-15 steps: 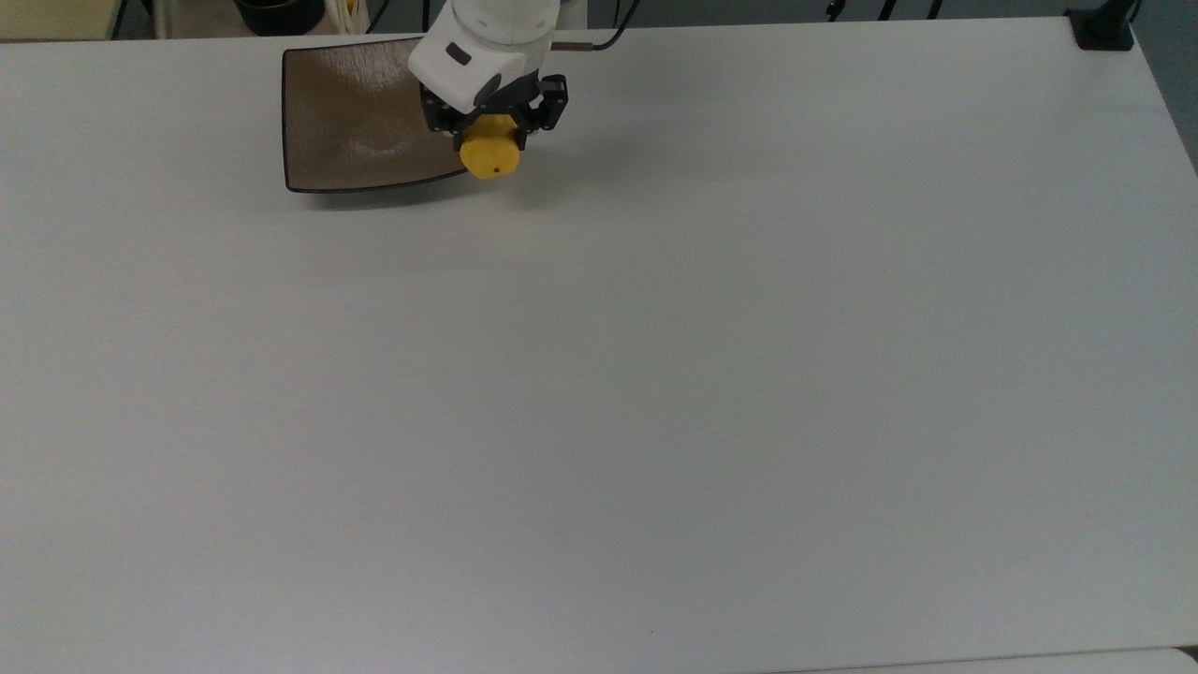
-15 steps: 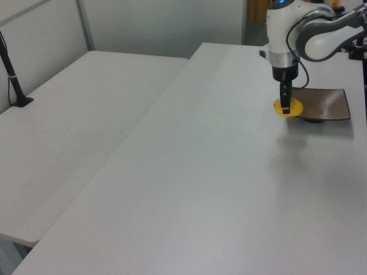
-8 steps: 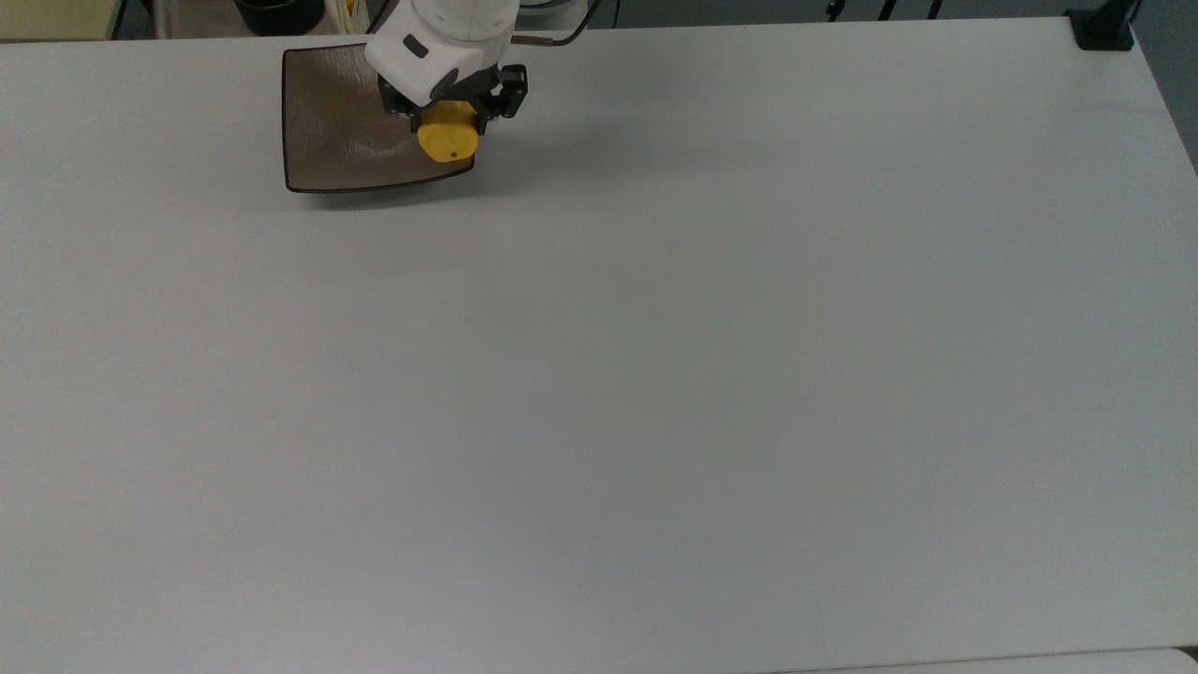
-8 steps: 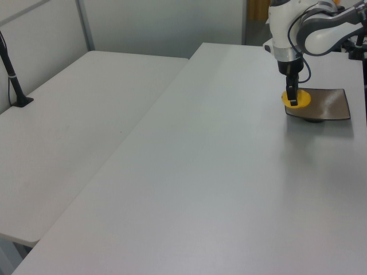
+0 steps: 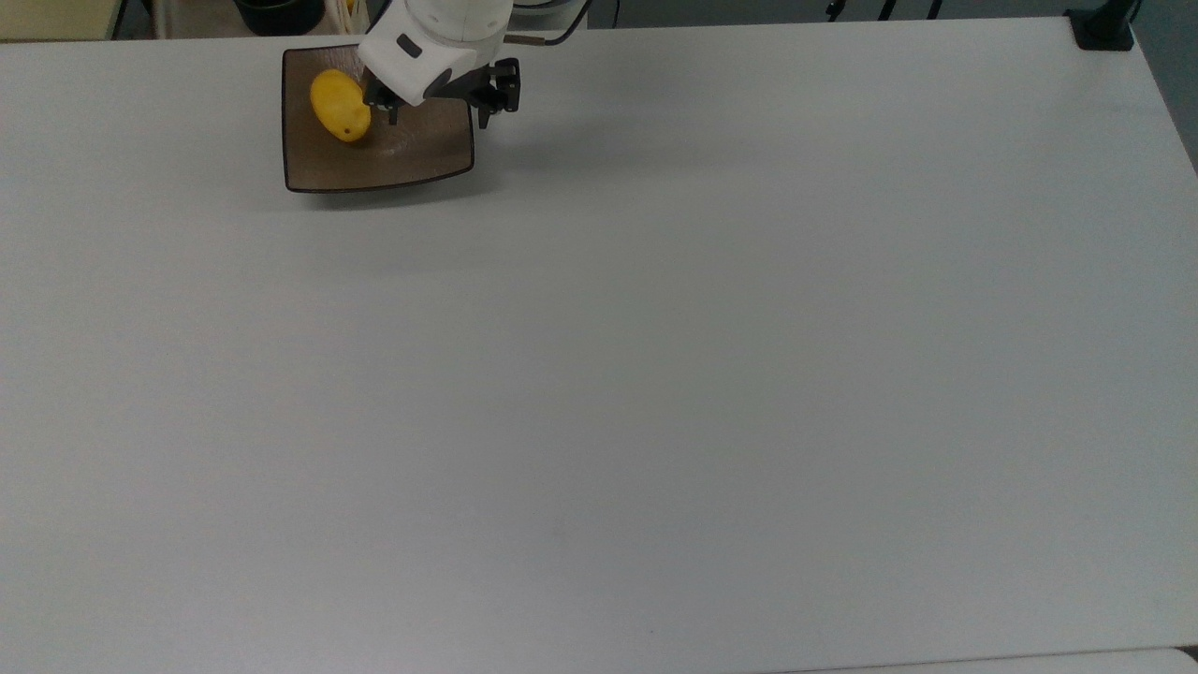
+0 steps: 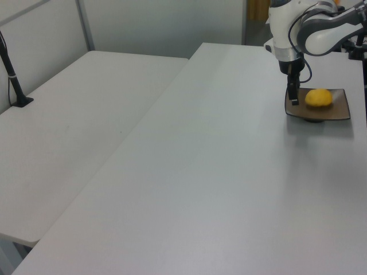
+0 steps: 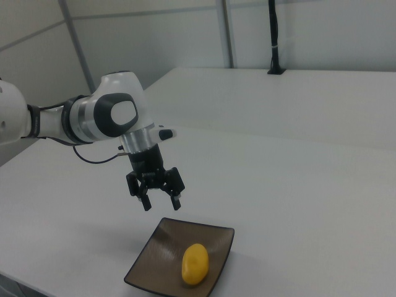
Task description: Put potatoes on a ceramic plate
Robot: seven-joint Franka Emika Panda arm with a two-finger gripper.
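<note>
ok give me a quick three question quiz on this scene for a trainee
1. True or false: the potato lies on the ceramic plate.
2. The pincer is: A) shut on the potato, B) open and empty, C) pressing on the plate.
3. In the right view, is the pincer above the plate or touching it?

Key: 1 true. 2 B. 3 above, clear of it.

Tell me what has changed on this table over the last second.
The gripper carried the potato toward the top view's left, from past the ceramic plate's right edge to over the plate, then let go. The potato now lies on the plate, further toward the top view's left than the gripper, whose jaws are open and empty above the plate. The plate and the white table stayed as they were.
</note>
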